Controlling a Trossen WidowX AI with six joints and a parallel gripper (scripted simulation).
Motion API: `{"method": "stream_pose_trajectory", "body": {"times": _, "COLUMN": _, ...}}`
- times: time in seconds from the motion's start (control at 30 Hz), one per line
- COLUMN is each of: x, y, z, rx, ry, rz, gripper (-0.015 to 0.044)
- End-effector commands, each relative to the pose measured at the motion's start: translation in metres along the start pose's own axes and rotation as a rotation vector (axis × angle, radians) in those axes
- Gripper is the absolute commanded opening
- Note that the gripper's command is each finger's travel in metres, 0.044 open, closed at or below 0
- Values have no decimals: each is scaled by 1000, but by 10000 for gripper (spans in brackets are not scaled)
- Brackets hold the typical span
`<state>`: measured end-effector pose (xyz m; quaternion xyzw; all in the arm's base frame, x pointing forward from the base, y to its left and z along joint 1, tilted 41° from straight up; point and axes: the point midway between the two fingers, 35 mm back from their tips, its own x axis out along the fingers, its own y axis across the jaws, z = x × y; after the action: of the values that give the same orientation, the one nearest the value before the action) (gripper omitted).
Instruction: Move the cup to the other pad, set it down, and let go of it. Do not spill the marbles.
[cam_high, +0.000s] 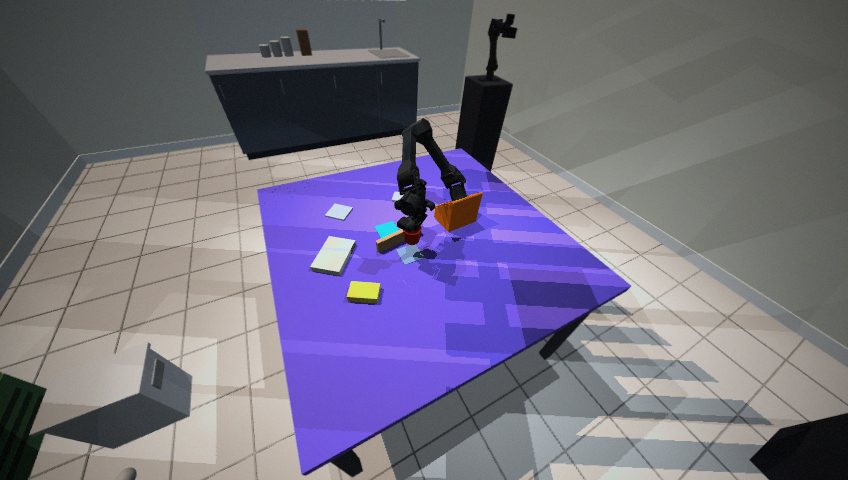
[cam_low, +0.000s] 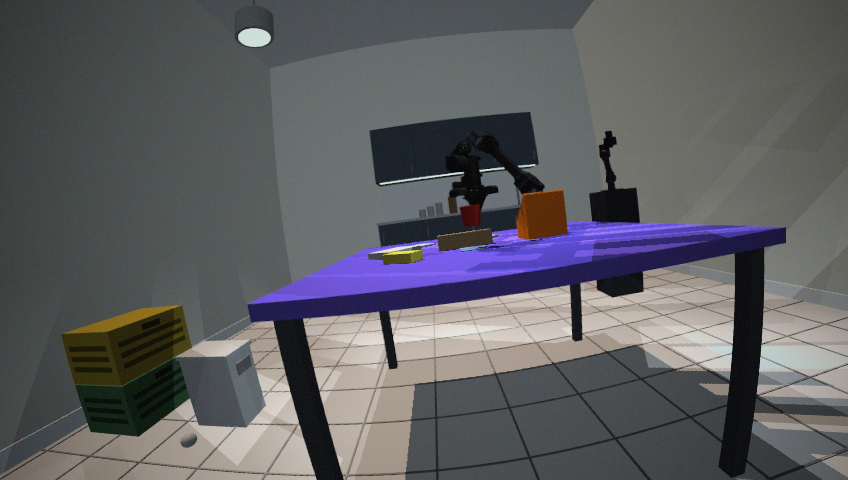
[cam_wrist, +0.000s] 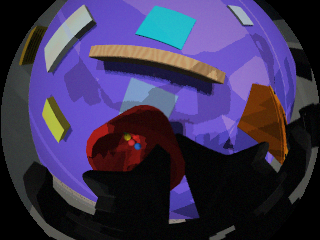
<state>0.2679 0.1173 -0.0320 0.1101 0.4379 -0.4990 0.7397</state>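
A red cup (cam_high: 411, 237) (cam_low: 470, 215) (cam_wrist: 145, 116) hangs in the air, roughly upright, higher than the wooden bar. My gripper (cam_high: 410, 228) (cam_wrist: 171, 139) is shut on the cup's wall. Several small marbles (cam_wrist: 132, 142) lie inside the cup, yellow, red and blue among them. A pale grey-blue pad (cam_high: 409, 255) (cam_wrist: 145, 95) lies flat below the cup, on the near side of the bar. A cyan pad (cam_high: 386, 228) (cam_wrist: 167, 27) lies flat on the bar's far side. The cup's near side is partly hidden by a finger in the wrist view.
A low wooden bar (cam_high: 389, 241) (cam_low: 464, 239) (cam_wrist: 155, 56) stands between the pads. An orange block (cam_high: 462, 212) (cam_low: 544, 215) (cam_wrist: 262, 112) stands near the arm's base. A whitish slab (cam_high: 333, 255) (cam_wrist: 67, 37), a yellow block (cam_high: 363, 291) (cam_low: 402, 257) (cam_wrist: 55, 120) and a pale tile (cam_high: 339, 211) also lie on the table.
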Motion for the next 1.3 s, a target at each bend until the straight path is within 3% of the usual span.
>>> {"method": "stream_pose_trajectory", "body": {"times": 0.0, "x": 0, "y": 0, "z": 0, "rx": 0, "ry": 0, "rz": -1, "gripper": 0}}
{"method": "stream_pose_trajectory", "body": {"times": 0.5, "x": 0, "y": -1, "z": 2, "rx": 0, "ry": 0, "rz": 0, "gripper": 0}}
{"method": "stream_pose_trajectory", "body": {"times": 1.27, "x": 0, "y": -18, "z": 56, "rx": 4, "ry": 2, "rz": 1, "gripper": 0}}
